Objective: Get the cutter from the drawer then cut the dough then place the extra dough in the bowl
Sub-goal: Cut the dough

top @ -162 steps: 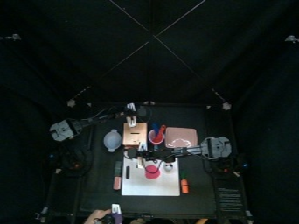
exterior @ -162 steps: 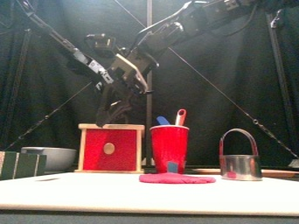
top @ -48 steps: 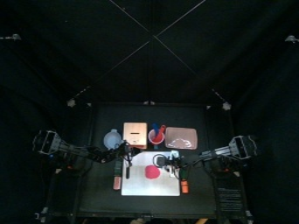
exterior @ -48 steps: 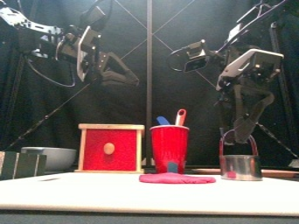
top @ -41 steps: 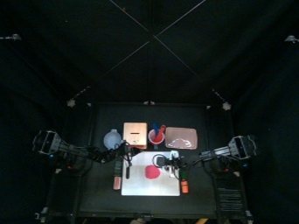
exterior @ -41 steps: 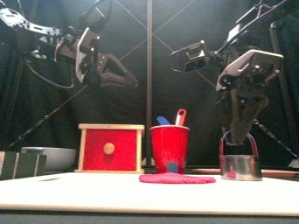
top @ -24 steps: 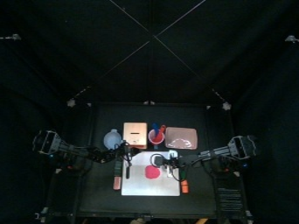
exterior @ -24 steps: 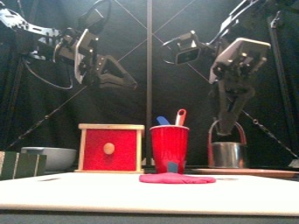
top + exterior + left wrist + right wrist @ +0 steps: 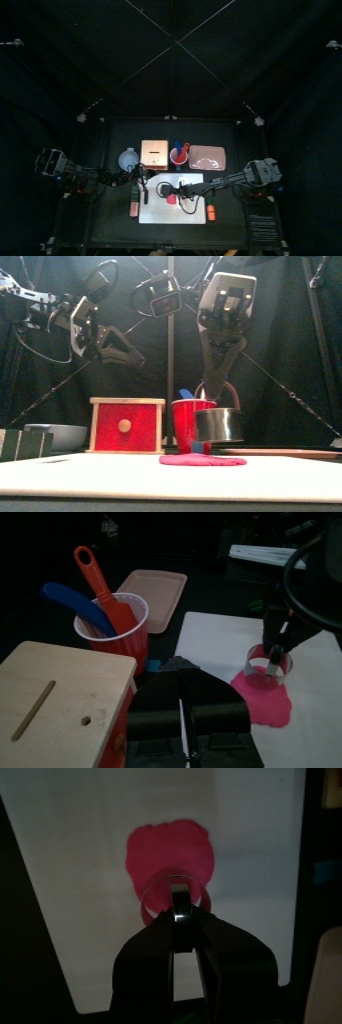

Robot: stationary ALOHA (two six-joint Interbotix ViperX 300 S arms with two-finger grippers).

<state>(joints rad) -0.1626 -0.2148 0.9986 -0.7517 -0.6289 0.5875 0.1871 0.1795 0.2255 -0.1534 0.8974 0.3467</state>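
Overhead, table-level and both wrist views share the dough (image 9: 203,461).

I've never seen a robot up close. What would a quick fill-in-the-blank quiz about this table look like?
1. The metal cutter is held by its flat handle in the ___ gripper.
2. The dough lies on a ___ cutting board.
3. The cup holding the two toy knives is ___.
Missing words: right; white; red.
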